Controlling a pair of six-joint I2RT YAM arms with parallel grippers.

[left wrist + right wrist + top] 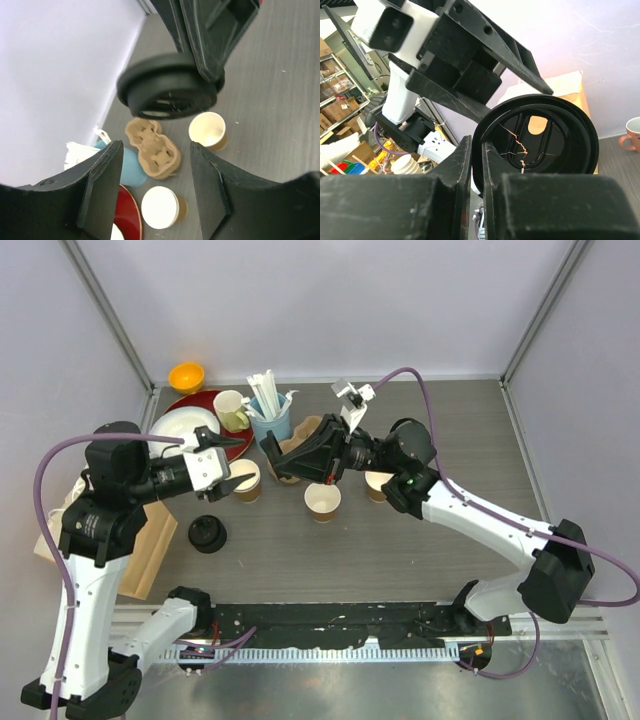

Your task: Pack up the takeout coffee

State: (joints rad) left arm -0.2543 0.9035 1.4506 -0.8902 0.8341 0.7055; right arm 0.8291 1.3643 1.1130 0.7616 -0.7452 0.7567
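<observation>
Three open kraft cups stand mid-table: one (246, 480) below my left gripper, one (322, 501) in the middle, one (377, 485) under the right arm. My right gripper (283, 458) is shut on the rim of a black sip lid (540, 145), held in the air; the lid also shows in the left wrist view (167, 92). My left gripper (235, 465) is open and empty, facing that lid, with a cup (160, 206) below its jaws and another cup (207, 130) farther off. A second black lid (207, 533) lies on the table. A pulp cup carrier (152, 148) lies behind the cups.
A light blue cup of white sticks (270, 415), a pale handled mug (232, 410) and a red plate (180, 400) bearing a white plate stand at the back left. An orange bowl (187, 375) sits beyond them. A brown paper bag (150, 540) lies at the left edge.
</observation>
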